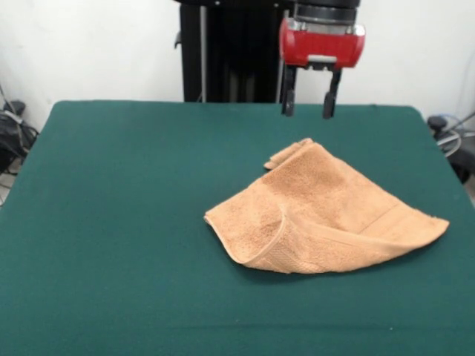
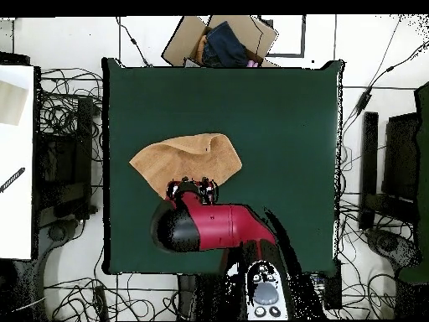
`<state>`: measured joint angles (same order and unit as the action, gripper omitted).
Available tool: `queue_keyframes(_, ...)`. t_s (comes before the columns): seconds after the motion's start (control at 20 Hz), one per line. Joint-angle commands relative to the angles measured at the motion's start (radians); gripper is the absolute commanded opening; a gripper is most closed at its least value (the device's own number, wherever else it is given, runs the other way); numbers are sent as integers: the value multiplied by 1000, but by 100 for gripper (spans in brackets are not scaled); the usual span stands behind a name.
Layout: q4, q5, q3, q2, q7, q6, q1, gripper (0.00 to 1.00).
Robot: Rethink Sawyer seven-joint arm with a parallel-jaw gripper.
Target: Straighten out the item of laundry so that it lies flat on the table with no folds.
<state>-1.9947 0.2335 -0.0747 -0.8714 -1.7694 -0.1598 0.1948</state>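
Above the counter (image 1: 111, 222), the tool (image 1: 310, 95) hangs in the air with its two dark fingers (image 1: 288, 95) apart and nothing between them. It touches nothing. In the front view the fingertips are higher than the cloth and over its far corner. In the overhead view the red arm (image 2: 219, 226) covers the edge of the towel nearest the robot's base, so the tool is most likely placed there to reach that edge.

Below it, the towel (image 1: 319, 208) lies on the green counter, a little to one side of the middle. It is not flat. One part is doubled over the rest, so the shape looks nearly like a triangle, with a thick rolled fold along the front edge and a small corner showing out at the far side. The woven band is visible near the long pointed end.

To judge from this, the task is not yet done: the folded layer must be lifted and drawn outward.

Past the far side of the counter, the overhead view shows an open cardboard box (image 2: 222, 40) with dark cloth inside.
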Motion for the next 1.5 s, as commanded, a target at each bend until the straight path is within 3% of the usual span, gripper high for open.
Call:
queue_keyframes(0.05,-6,47,-17,137,-136,141,-25,100)
queue_keyframes(1.5,-8,31,83,344,-145,452,-60,100)
